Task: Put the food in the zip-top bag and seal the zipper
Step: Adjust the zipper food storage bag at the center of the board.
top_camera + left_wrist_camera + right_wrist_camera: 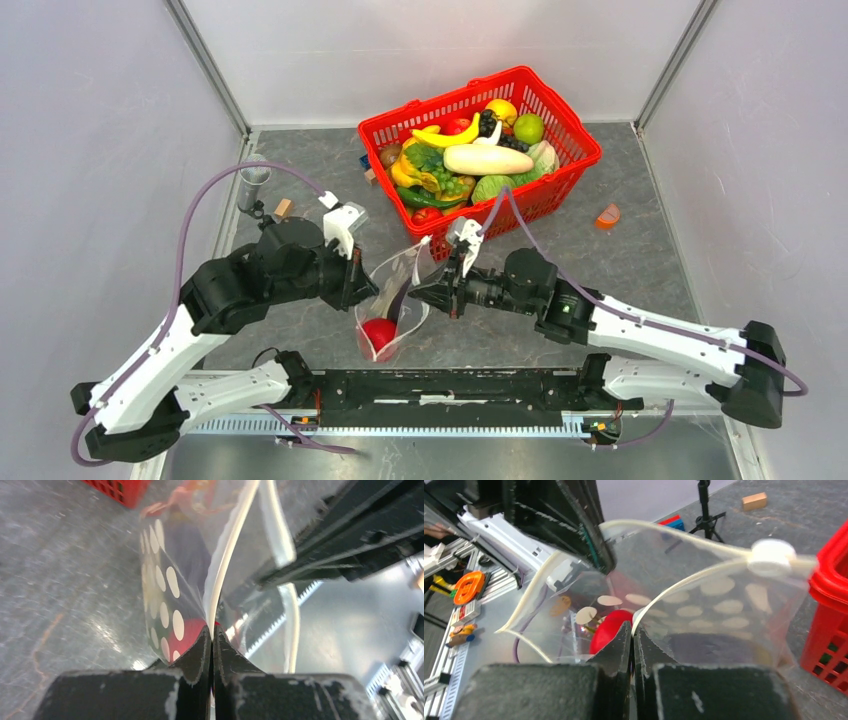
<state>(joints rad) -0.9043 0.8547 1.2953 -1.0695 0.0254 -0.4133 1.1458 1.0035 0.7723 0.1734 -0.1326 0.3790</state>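
Note:
The zip-top bag (395, 300), clear with white dots, hangs upright between my two arms with its mouth held open. A red fruit (379, 334) lies at its bottom; it also shows in the right wrist view (609, 629) and the left wrist view (187, 635). My left gripper (362, 285) is shut on the left rim's zipper strip (225, 560). My right gripper (425, 292) is shut on the right rim's zipper strip (684, 582). The white slider (771, 557) sits at the far end of the zipper. More food fills the red basket (565, 165).
The red basket stands at the back, with a white radish (488, 158), a yellow banana (446, 135) and a green fruit (529, 128) in it. An orange wedge (607, 214) lies to its right. A small wooden block (284, 208) and a black tripod (254, 180) stand at the back left.

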